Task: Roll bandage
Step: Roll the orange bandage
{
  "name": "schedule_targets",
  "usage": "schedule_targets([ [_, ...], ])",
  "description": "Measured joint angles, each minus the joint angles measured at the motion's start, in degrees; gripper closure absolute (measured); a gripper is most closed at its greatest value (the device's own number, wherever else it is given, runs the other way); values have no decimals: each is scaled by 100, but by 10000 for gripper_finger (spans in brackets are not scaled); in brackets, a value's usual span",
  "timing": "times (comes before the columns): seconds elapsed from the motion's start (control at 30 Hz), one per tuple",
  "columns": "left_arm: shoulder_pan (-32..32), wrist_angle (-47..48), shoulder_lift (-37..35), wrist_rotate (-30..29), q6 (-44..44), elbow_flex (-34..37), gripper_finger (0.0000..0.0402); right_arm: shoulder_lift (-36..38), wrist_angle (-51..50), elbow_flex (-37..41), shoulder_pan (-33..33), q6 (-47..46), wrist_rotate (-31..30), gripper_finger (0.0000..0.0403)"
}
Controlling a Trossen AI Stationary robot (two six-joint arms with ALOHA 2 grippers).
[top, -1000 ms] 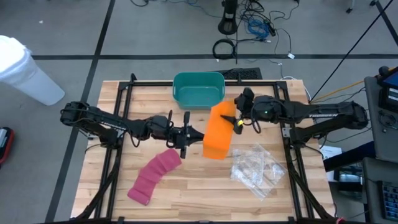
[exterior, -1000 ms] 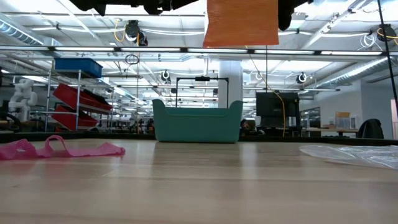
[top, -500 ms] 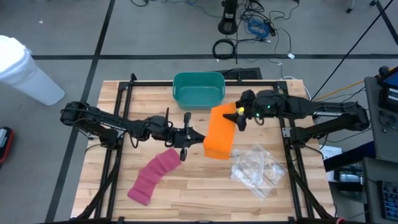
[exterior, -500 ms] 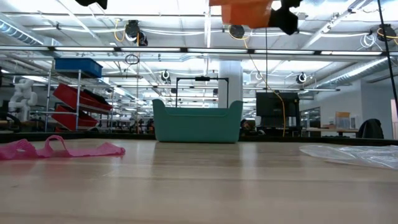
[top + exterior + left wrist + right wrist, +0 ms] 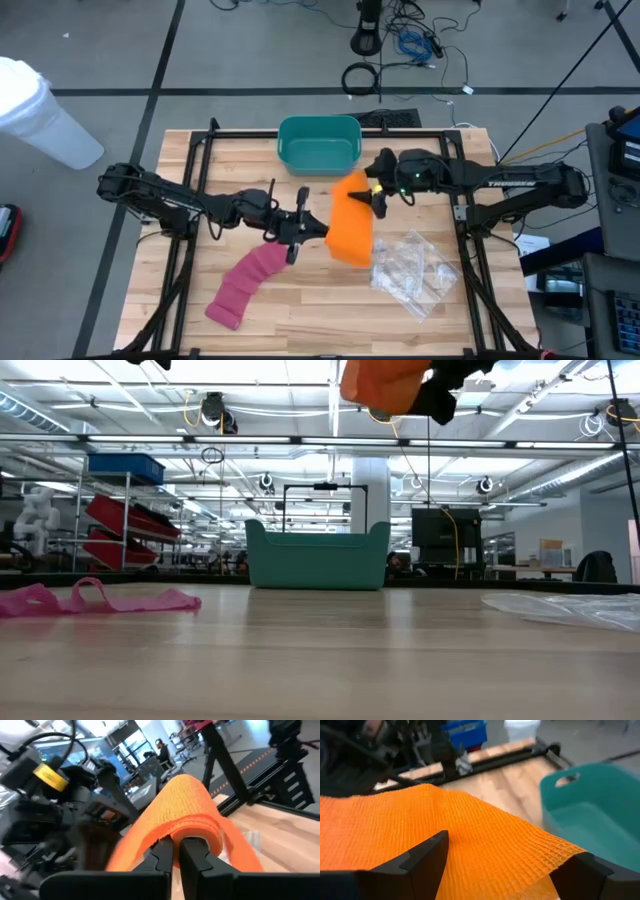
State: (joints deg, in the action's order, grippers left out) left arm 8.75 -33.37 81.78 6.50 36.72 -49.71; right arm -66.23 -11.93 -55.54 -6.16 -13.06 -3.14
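Here we note the orange bandage (image 5: 352, 222) held in the air just in front of the teal bin (image 5: 319, 143), well above the table (image 5: 300, 300); in the low view it hangs at the top edge, clear of the wood. The left gripper (image 5: 176, 856) has its fingers pressed together on the near end of the bandage, where the cloth folds over the fingertips in a curl. We judge this curl to be the start of the roll, with the left gripper serving as the core or pin about which the cloth turns. The right gripper (image 5: 378, 193) sits at the bandage end nearest the bin, its fingers (image 5: 427, 857) spread wide on either side of the flat mesh without pinching it. We take this as a loose guide: the spread fingers keep the strip flat and stretched while leaving it free to feed toward the left gripper. Holding the cloth off the table likely keeps it from dragging or catching on the boards. A pink bandage (image 5: 245, 282) lies loose on the table, farther from the bin and to the left-arm side, untouched. A crumpled clear plastic wrap (image 5: 412, 268) lies on the right-arm side, also farther from the bin. Most of the orange strip is not yet rolled.
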Motion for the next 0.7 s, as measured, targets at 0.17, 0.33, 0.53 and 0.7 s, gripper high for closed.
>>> schedule_targets([
  [0.17,38,31,-134,-75,-141,-37,389,-168,-368,479,212,237,-497,103],
  [0.33,68,38,-300,-88,-451,-37,389,-122,89,1002,651,415,-669,103],
  [0.53,45,18,-271,-83,-436,-51,389,195,754,884,890,685,-845,103],
  [0.7,34,66,-245,3,-427,-59,389,627,1043,707,877,372,-826,103],
])
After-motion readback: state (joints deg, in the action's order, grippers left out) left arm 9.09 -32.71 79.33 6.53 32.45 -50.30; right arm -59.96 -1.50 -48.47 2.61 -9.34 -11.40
